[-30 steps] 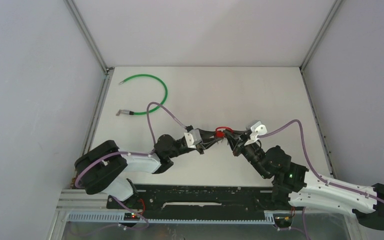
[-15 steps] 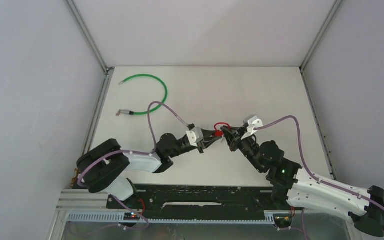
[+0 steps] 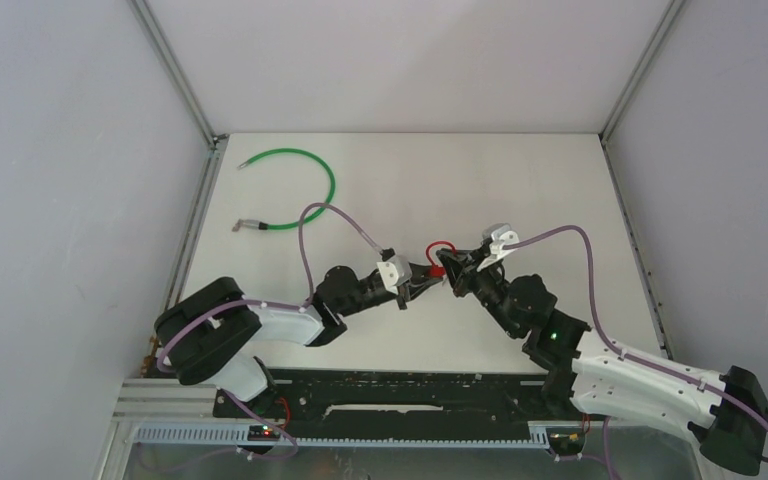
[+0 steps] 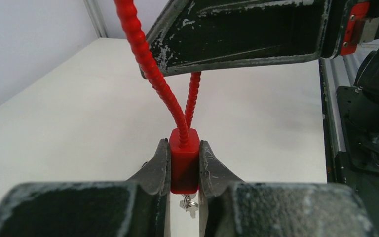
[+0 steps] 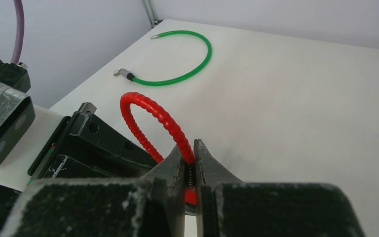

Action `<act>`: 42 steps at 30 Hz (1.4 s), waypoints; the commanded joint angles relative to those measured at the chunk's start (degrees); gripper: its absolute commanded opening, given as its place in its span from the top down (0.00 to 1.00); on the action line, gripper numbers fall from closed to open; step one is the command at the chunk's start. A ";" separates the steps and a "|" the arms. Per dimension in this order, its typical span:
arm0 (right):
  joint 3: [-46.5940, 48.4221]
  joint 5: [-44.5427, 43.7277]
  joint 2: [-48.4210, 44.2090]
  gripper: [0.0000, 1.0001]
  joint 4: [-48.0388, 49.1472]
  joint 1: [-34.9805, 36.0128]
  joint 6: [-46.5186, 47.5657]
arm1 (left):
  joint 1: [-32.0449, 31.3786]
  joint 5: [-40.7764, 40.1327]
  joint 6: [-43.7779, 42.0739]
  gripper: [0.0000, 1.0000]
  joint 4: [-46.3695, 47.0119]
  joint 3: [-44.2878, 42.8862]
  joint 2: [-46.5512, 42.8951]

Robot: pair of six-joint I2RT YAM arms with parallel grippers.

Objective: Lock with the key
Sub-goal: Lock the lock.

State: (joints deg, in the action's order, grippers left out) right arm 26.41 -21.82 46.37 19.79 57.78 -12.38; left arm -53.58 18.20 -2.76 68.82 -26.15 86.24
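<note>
The left gripper (image 3: 428, 273) is clamping the red cable lock (image 4: 184, 160) by its blocky body, above the middle of the table (image 3: 520, 180). In the left wrist view the body is standing upright between the fingers, its long axis running up the picture. The ribbed cable is leaving its top end and looping toward the far wall, while a small silver piece (image 4: 189, 203) is hanging at the bottom end – too small to identify. The right gripper (image 3: 457, 268) is meeting it nose to nose, its jaws pinching shut on the cable. A green cable (image 3: 332, 185) is lying curved well apart at the far left, near the side rail – the right and far parts of the table are offering open room.
</note>
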 commanded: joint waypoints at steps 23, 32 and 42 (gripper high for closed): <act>-8.33 -1.09 6.31 1.00 -17.21 -0.79 -12.62 | -1.79 3.62 0.31 1.00 22.33 -2.69 -3.68; -9.26 -2.04 7.16 1.00 -17.92 -0.91 -13.90 | -1.79 3.74 0.13 1.00 22.41 -2.76 -3.56; -9.56 0.51 7.32 1.00 -11.85 1.28 -10.37 | -1.79 4.23 0.57 1.00 22.41 -3.38 -3.08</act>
State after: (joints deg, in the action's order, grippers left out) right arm 20.29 -31.92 50.50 17.34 55.24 -24.77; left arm -53.65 18.46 -2.79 60.38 -25.06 86.72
